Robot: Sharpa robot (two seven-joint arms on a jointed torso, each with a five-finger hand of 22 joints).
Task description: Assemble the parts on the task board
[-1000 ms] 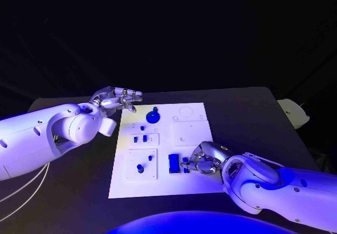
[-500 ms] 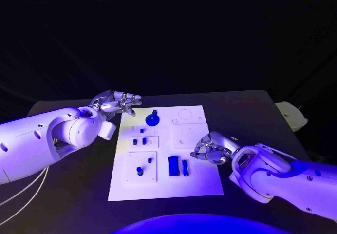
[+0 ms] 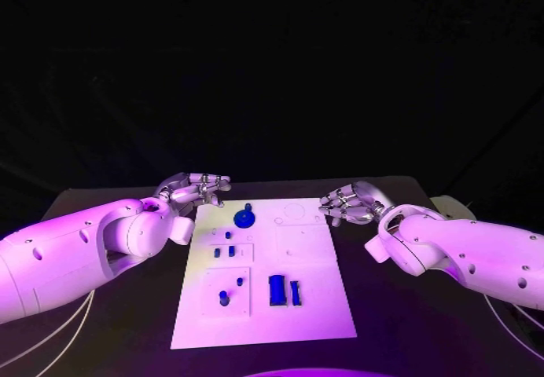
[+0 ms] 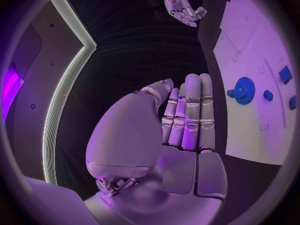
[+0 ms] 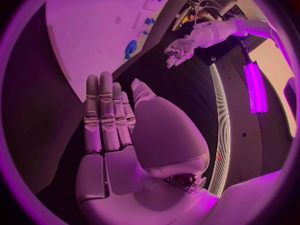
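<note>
Moved away from the blue parts (image 3: pixel 281 289) low on the task board (image 3: pixel 312 318), the right hand (image 3: pixel 347 204) now hovers empty, fingers apart, beside the board's far right corner. Left hand (image 3: pixel 195 188), also empty and spread, flanks the far left corner. Risk: parts left unseated if neither hand returns. No writing is legible.

My two arms are smooth white shells with small dark screw holes dotted along them. Each ends in a silver, segmented hand: the left hand (image 3: pixel 192 188) and the right hand (image 3: pixel 349 203). Thin pale cables (image 3: pixel 45 339) trail beneath the left arm.
</note>
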